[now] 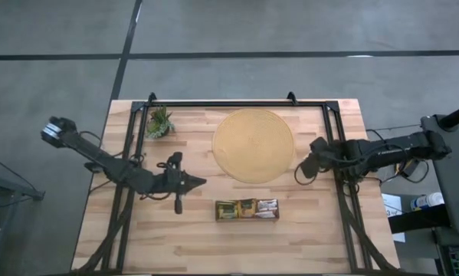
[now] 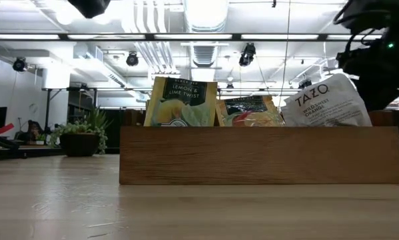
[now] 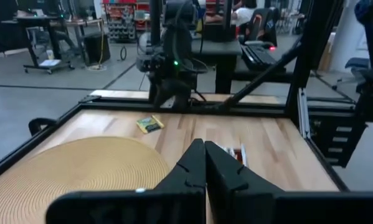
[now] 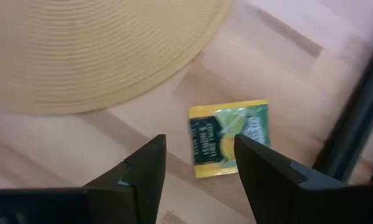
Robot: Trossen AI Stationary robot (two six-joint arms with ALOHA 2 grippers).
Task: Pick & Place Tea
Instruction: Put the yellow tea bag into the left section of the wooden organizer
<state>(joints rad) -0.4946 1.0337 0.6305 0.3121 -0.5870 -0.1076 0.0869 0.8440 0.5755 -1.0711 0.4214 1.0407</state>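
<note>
While partly open well above the desk (image 4: 61, 155), right gripper (image 4: 198, 163) hangs over one yellow tea sachet (image 4: 228, 137), holding nothing. Sachet flat on the wood, just off the round mat (image 4: 93, 50) edge, between mat and black frame rail (image 4: 360, 118). Farther from the mat, more tea sachets (image 1: 247, 208) upright in the wooden tray (image 2: 259, 155). Beyond, across the mat, left gripper (image 3: 203, 163), jaws shut and empty. Small plant (image 1: 159, 123) near the mat's far left.

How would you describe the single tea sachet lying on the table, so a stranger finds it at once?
Start from the round woven mat. Just off its edge, on the bare wood under the open right end effector, lies one flat yellow sachet with a green panel. Unlike the others standing in the wooden tray, it lies alone.
</note>
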